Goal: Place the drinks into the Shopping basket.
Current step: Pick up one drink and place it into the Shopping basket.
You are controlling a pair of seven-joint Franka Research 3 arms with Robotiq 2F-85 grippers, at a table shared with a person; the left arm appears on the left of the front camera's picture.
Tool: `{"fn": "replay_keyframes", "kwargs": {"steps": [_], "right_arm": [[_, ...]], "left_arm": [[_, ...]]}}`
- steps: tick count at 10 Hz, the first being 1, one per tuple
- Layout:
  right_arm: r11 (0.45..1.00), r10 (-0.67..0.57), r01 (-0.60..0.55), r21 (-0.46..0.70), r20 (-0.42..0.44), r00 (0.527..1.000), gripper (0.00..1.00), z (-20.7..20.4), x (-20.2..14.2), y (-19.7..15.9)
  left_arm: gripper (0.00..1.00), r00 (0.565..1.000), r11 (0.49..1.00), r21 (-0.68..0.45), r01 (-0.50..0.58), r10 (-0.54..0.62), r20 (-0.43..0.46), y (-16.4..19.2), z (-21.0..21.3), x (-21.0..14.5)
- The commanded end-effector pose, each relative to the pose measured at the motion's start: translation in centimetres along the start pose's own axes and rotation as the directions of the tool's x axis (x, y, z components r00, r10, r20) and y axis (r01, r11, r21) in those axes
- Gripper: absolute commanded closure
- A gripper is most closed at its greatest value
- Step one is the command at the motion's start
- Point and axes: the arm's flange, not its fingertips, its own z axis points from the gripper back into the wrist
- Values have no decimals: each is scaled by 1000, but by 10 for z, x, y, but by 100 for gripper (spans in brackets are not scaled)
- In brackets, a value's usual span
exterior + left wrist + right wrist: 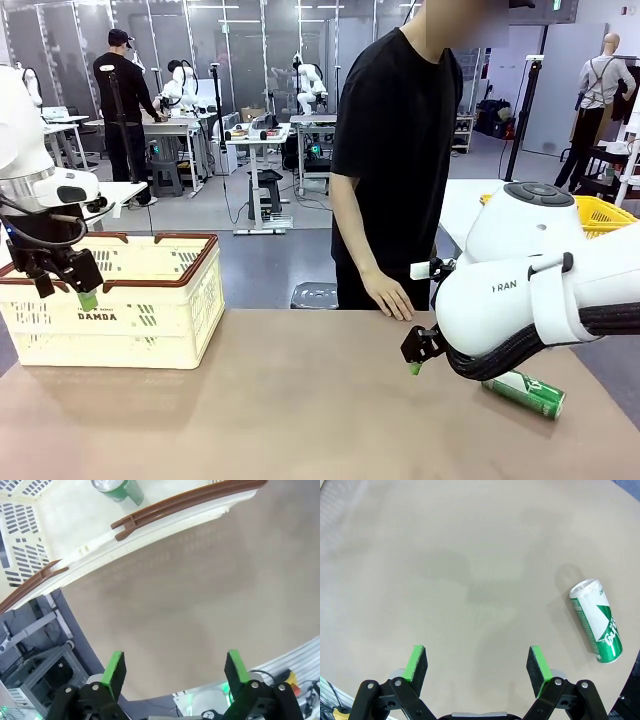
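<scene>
A green and white drink can [524, 393] lies on its side on the table at the right; the right wrist view has the can [597, 621] off to the right of the open right gripper [479, 664]. That gripper [415, 362] hangs above the table, left of the can, holding nothing. The cream Shopping basket [120, 300] with a brown rim stands at the left. Another green can [118, 490] stands inside the basket [165, 517]. My left gripper [174, 672] is open and empty, in front of the basket [80, 290].
A person in black stands at the far side, one hand [388, 297] resting on the table edge. A yellow mesh basket [602, 213] sits behind my right arm. The brown tabletop [300, 400] between the basket and the lying can is bare.
</scene>
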Motion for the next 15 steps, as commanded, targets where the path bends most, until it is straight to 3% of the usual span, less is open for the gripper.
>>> {"fn": "replay_keyframes", "kwargs": {"steps": [1,5,8,10,12,13,15], "right_arm": [[1000,0,0,0,0,1000,0,0,0,0],[976,191,-203,-73,-144,971,0,24,12,-82],[964,249,-264,-44,-215,944,0,44,14,-150],[927,370,-374,25,-222,902,0,45,14,-167],[899,431,-437,21,-215,876,0,43,16,-177],[934,348,-357,2,-220,911,0,47,10,-170],[934,348,-357,2,-220,911,0,47,10,-170]], "left_arm": [[0,999,999,5,-38,38,9,1,3,5],[0,999,999,5,-38,38,9,1,3,5],[0,999,999,5,-38,38,9,1,3,5],[0,999,999,5,-38,38,9,1,3,5],[0,999,999,5,-38,38,9,1,3,5],[0,999,999,5,-38,38,9,1,3,5],[0,999,999,5,-38,38,9,1,3,5]]}}
